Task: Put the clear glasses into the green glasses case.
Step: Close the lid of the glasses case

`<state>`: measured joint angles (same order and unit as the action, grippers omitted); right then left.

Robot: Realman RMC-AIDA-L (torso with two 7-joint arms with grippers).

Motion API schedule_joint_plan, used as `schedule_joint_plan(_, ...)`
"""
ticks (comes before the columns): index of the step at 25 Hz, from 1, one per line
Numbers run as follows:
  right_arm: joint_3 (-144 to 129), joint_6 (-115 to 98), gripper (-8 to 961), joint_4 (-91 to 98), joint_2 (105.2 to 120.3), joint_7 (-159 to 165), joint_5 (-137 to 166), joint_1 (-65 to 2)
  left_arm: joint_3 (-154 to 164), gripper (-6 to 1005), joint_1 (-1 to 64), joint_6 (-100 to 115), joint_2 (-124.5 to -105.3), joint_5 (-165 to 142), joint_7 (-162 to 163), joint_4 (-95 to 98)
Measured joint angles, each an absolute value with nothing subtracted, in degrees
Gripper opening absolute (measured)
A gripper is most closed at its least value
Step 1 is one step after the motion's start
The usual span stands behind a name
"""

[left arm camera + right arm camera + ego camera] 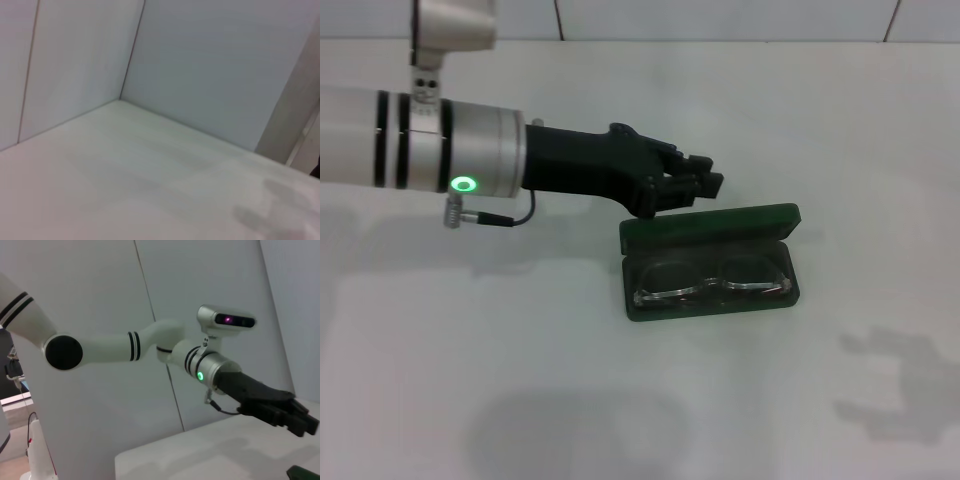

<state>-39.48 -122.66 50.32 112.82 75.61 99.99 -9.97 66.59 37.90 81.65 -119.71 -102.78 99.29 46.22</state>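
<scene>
Left pincer (705, 186) just above green glasses case (710, 262) lid.

Green glasses case (712, 262): dark green, rectangular, rounded corners. Lies open on the white table, long side across the head view. Lid (710, 228) is raised at the far side, tilted back. Tray faces up, dark lining.

Clear glasses (710, 281): transparent frame, faint, lying flat inside the tray, lenses side by side along its length.

Position relative to the left gripper's fingers (698, 185): case is just below and nearer the robot; lid's far edge is close under the fingertips, contact not discernible.
</scene>
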Motion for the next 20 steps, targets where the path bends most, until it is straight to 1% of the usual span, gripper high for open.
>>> schedule_joint_plan(1, -39.4, -122.7, 813, 50.3, 112.82, 75.5, 100.3, -9.9, 67.5, 234, 38.2, 80.7, -119.70, -102.8, 99.4, 46.0)
schedule_joint_plan(7, -39.4, -122.2, 769, 50.2, 113.20, 74.9, 100.8, -10.0, 71.5, 238, 40.2, 77.5, -119.70, -104.0, 100.0, 44.1)
schedule_joint_plan(12, -39.4, -121.7, 769, 49.0, 113.59, 73.5, 100.9, -10.6, 72.6, 248, 40.5, 74.2, -119.79, -104.0, 99.9, 43.7)
schedule_joint_plan(20, -39.6, -120.8, 769, 46.8, 113.53, 72.3, 101.0, -12.1, 73.9, 263, 40.9, 70.1, -119.85, -103.8, 100.3, 42.4)
